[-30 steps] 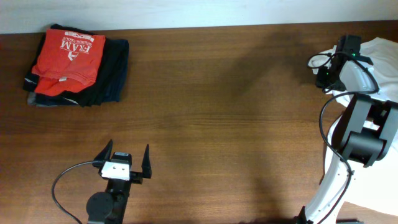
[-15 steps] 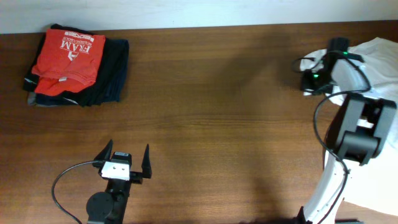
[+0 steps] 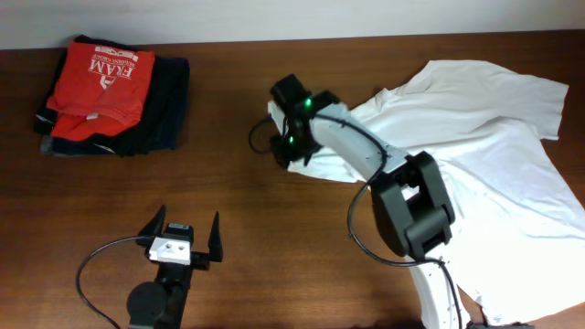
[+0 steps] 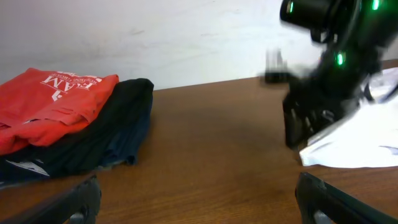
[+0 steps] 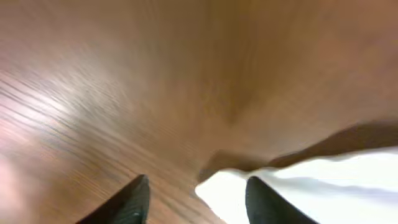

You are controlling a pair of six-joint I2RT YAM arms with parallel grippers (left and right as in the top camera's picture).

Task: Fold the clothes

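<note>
The white T-shirt [image 3: 475, 119] lies spread and rumpled over the right half of the table, one edge stretched out to the table's middle. My right gripper [image 3: 285, 137] is letting go of that leading edge; in the right wrist view the white fabric [image 5: 323, 186] sits between its fingers [image 5: 199, 199], and the picture is blurred. No graphic or lettering shows on the shirt. My left gripper [image 3: 187, 222] is open and empty near the front edge, left of centre. The left wrist view shows its open fingers [image 4: 199, 202] and the shirt's edge [image 4: 367, 137] at the far right under the right gripper [image 4: 311, 118].
A folded red shirt with white "FRAM" lettering [image 3: 101, 78] lies on dark folded garments [image 3: 164, 110] at the back left corner; both also show in the left wrist view [image 4: 50, 102]. The shirt's right side lies on the table.
My right gripper has swept from the far right edge to the table's middle, pulling the white T-shirt with it and spreading it over the right half. The left arm has not moved.
</note>
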